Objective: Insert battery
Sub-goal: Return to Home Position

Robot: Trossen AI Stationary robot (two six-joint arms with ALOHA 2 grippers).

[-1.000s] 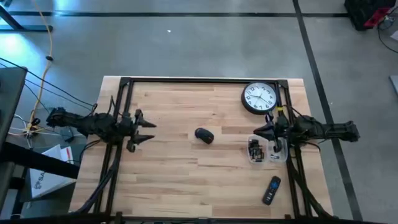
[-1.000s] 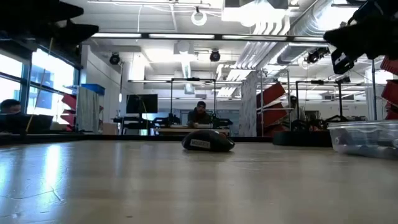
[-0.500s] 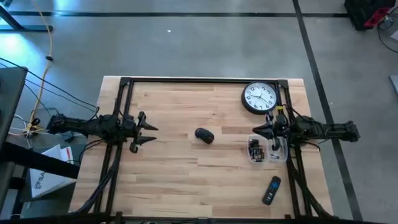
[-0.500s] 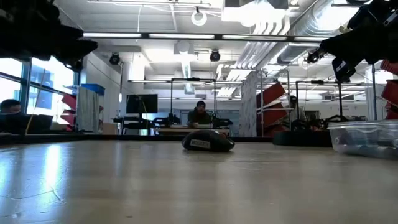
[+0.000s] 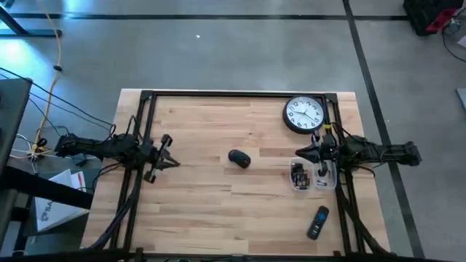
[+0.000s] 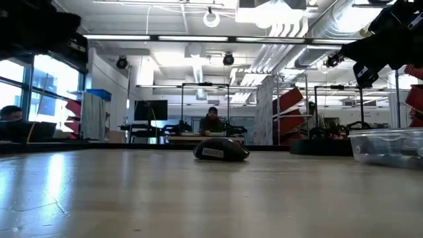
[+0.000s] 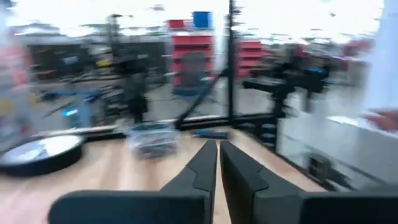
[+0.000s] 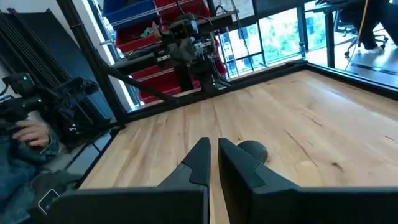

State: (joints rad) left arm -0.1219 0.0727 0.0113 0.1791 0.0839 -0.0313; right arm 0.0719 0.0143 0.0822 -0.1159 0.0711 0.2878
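**State of the work area**

- The light wooden slatted table (image 5: 204, 204) carried four objects.
- The dark oval wireless mouse (image 5: 238, 158) lay near the middle of the table, between the two arms and apart from both. The low view showed it flat on the surface (image 6: 221, 151). The right wrist view showed it just beyond that arm's fingers (image 8: 252, 150).
- The round black-rimmed wall clock with a white face (image 5: 303, 115) lay flat near the right-hand corner at the top of the high view.
- The clear plastic bin (image 5: 312, 177) stood at the table's right edge, just below the right arm in the high view. It held small dark items that were too small to identify, so no battery could be told apart.
- The black slim remote control (image 5: 317, 222) lay near the right edge, beyond the bin toward the bottom of the high view.

**State of the arms**

- The left gripper (image 5: 173, 163) hung over the table's left side, pointing toward the mouse. The left wrist view showed its fingers (image 7: 202, 165) drawn together to a narrow slit, holding nothing.
- The right gripper (image 5: 297, 153) hung at the right side, between the clock and the bin, facing the mouse. Its fingers (image 8: 198, 163) were likewise closed to a narrow slit and held nothing.

**Surroundings**

- A person (image 6: 213, 121) sat at a bench in the room behind the table.
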